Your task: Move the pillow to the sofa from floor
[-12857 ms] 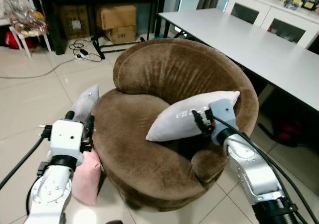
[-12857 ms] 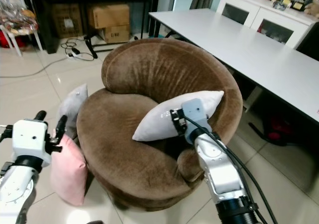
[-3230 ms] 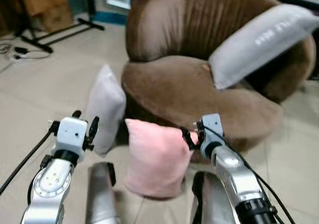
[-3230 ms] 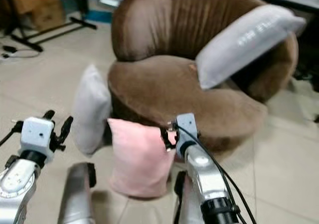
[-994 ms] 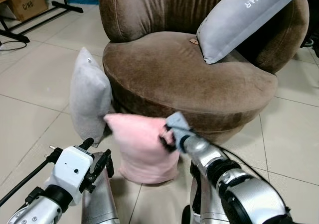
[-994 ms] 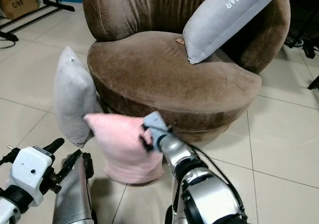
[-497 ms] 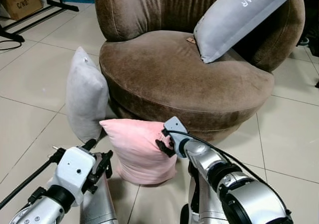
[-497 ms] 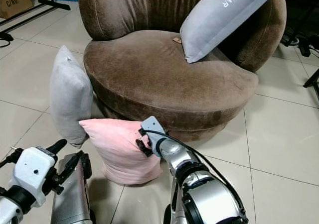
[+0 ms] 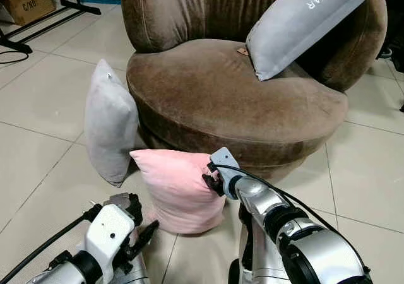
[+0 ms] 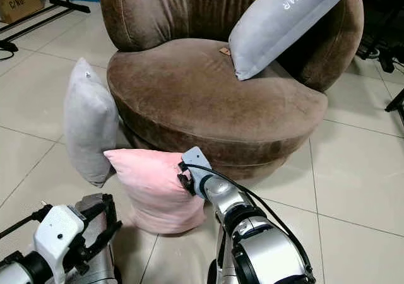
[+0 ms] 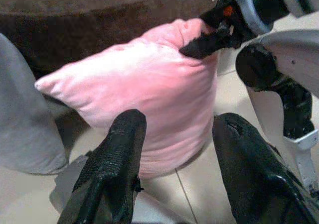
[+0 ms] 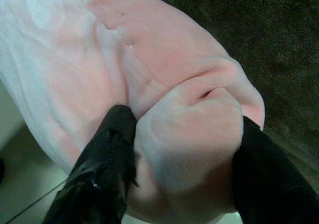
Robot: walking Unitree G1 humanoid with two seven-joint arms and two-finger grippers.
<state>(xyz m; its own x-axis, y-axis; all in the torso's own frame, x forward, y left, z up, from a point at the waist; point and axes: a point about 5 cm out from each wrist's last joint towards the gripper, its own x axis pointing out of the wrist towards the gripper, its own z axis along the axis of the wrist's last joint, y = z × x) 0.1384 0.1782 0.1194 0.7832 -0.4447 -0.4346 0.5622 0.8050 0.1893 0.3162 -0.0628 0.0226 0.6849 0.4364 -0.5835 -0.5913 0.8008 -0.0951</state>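
Note:
The pink pillow [image 9: 177, 192] stands upright on the tiled floor, against the front of the round brown sofa [image 9: 233, 104]. My right gripper [image 9: 211, 178] is shut on the pillow's upper right corner. In the right wrist view a bunched fold of the pillow [image 12: 184, 134] fills the gap between the black fingers [image 12: 107, 149]. My left gripper [image 9: 142, 222] is open, low and just left of the pillow's bottom. In the left wrist view the pink pillow [image 11: 149, 94] lies ahead, between the spread fingers [image 11: 119, 154], apart from them.
A grey pillow [image 9: 110, 129] leans on the sofa's left side, beside the pink one. A long grey pillow [image 9: 309, 19] rests on the sofa seat against the right armrest. A cardboard box [image 9: 25, 0] and black stand legs [image 9: 63, 9] are at the far left. Open tiles lie to the right.
My left arm has dropped lower and swung toward the pillow's base. The right gripper has closed on the pillow's corner, and the pillow has barely shifted.

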